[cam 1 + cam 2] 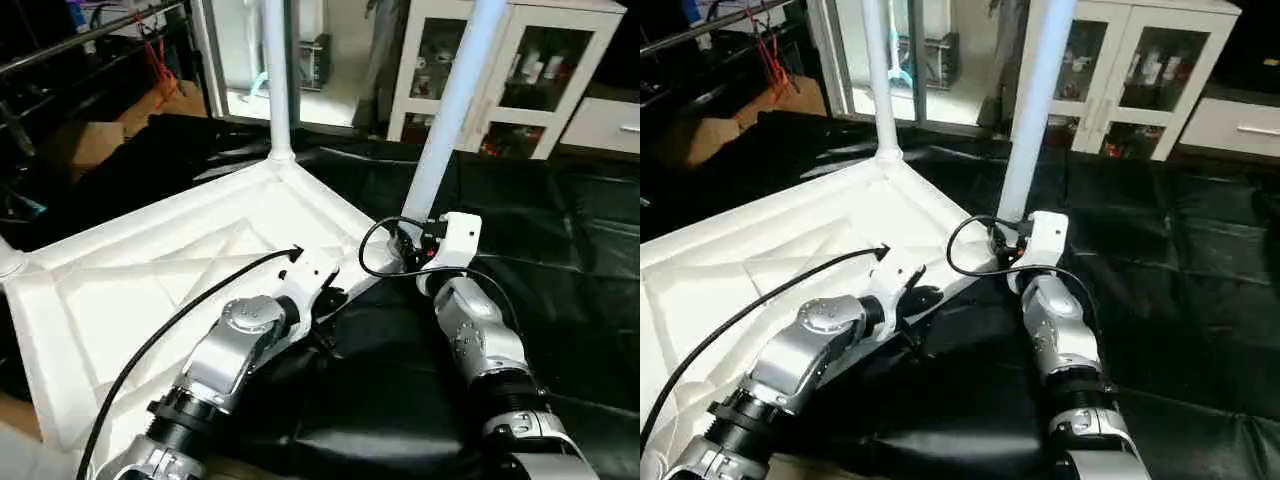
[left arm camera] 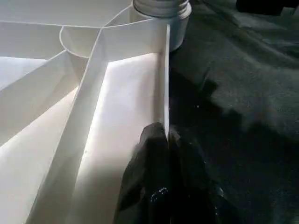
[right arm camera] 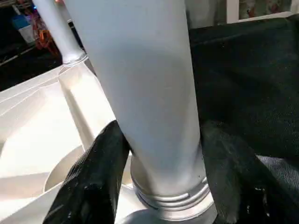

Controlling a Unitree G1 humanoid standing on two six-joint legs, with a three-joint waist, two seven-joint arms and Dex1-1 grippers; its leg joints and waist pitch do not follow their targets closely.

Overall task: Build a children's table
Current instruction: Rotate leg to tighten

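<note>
**Leg half-seated: risk of cross-threading**

I see the tabletop (image 1: pixel 150 270) upside down on black cloth. My left gripper (image 2: pixel 166 140) pinches its rim shut; right gripper (image 3: pixel 159 172) clasps the leg (image 1: pixel 450 120) at the near corner socket. A tilted leg could jam.

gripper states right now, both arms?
Left tool: shut on the tabletop's rim.
Right tool: closed around the leg just above its corner socket.

Both standing legs, the far leg (image 1: pixel 276 80) and the near leg (image 1: pixel 452 110), are cut by the upper picture edge. The white tabletop (image 1: pixel 150 280) runs past the left edge. The right pincer (image 3: pixel 161 154) hides the near leg's lower sides.
</note>
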